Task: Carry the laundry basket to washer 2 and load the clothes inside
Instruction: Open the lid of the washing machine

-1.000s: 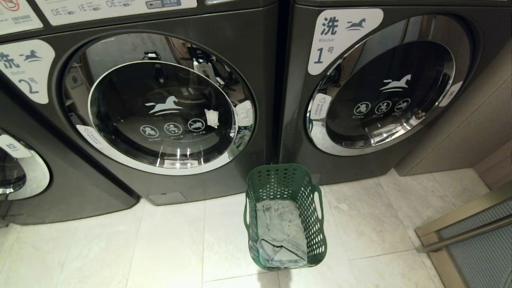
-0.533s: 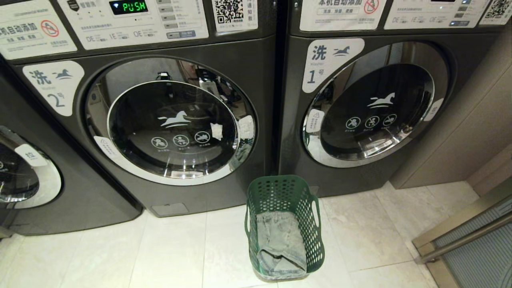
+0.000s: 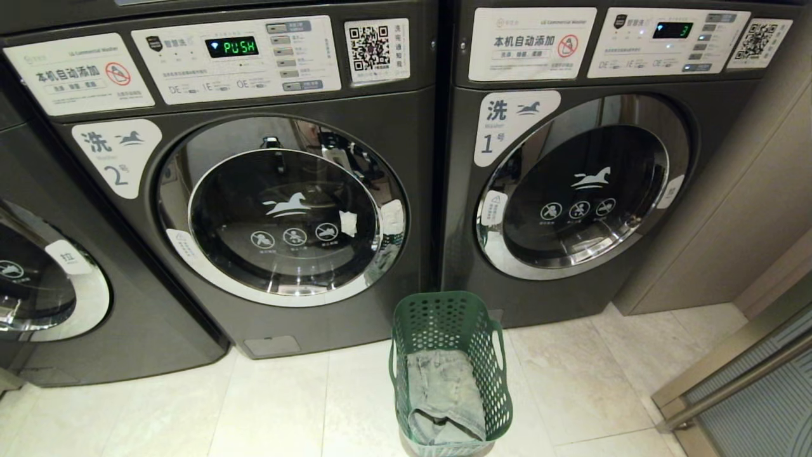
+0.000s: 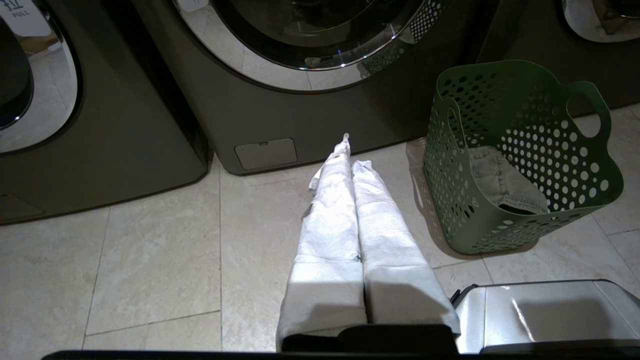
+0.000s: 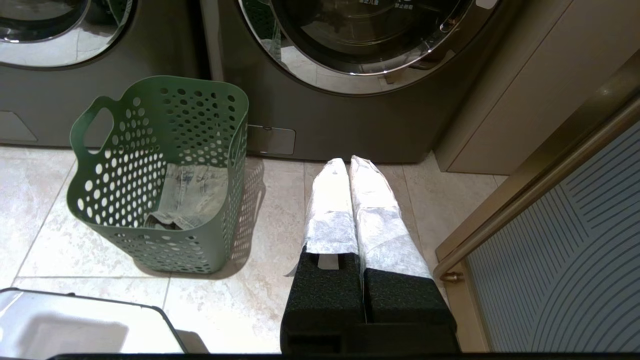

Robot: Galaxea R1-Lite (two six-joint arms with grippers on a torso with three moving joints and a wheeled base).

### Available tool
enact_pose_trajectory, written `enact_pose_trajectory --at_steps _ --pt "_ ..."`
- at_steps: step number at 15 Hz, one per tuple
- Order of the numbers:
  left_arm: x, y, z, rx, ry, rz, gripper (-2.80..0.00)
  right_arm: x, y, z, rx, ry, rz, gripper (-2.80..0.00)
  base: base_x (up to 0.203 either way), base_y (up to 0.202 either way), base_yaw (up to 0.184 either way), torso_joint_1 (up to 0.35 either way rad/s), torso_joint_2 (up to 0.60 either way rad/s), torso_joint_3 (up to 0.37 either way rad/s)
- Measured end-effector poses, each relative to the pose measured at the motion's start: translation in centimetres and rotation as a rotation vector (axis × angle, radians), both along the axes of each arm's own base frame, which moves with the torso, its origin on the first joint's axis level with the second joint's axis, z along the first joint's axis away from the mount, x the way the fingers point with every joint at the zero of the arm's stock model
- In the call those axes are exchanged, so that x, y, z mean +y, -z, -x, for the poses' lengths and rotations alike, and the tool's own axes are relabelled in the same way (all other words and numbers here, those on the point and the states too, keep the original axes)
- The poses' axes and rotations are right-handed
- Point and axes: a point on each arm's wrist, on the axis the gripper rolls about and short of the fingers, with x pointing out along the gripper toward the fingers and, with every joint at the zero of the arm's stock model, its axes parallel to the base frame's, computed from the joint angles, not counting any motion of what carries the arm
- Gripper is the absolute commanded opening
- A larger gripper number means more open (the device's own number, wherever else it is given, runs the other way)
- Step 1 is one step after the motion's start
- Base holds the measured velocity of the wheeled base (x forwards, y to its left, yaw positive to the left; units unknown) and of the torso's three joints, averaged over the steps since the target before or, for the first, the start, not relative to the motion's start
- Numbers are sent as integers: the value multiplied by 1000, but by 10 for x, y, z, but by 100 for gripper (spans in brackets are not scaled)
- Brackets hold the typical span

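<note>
The green laundry basket (image 3: 444, 317) stands on the tiled floor in front of the seam between two washers. The pale denim clothes (image 3: 444, 390) lie folded inside it. Washer 2 (image 3: 282, 222) is to its left, its round glass door closed and its display reading PUSH. Neither gripper shows in the head view. My left gripper (image 4: 352, 156) hangs low over the floor, shut and empty, with the basket (image 4: 550, 150) beside it. On the basket's (image 5: 190, 115) other side my right gripper (image 5: 349, 162) is likewise shut and empty. Denim (image 5: 192, 195) shows through the holes.
Washer 1 (image 3: 583, 190) stands right of the basket, door closed. A third washer (image 3: 38, 285) juts out at the far left. A beige panel (image 3: 748, 190) and a metal-framed door (image 3: 748, 381) close the right side. My base's corner (image 4: 540, 315) is near the basket.
The whole head view has slid downward, so the camera has tilted up; the washers' control panels have come into view. Basket, clothes and doors have kept their places.
</note>
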Motion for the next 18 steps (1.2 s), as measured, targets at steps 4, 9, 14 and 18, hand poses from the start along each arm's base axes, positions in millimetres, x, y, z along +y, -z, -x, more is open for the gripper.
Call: enact_pose_trajectory --at_steps 4,9,14,18 --pt "0 0 0 0 0 -1 -280 0 0 0 -2 -2 5 -280 0 0 0 0 0 0" --pt "0 0 0 -1 -2 0 -280 0 0 0 -2 -2 7 -280 1 -1 41 -1 2 0" --pt "0 0 0 -1 -2 0 -280 0 0 0 0 -2 1 -280 1 -4 96 -2 2 1" --pt "0 0 0 0 0 0 -280 0 0 0 0 0 0 -280 0 0 0 0 0 0"
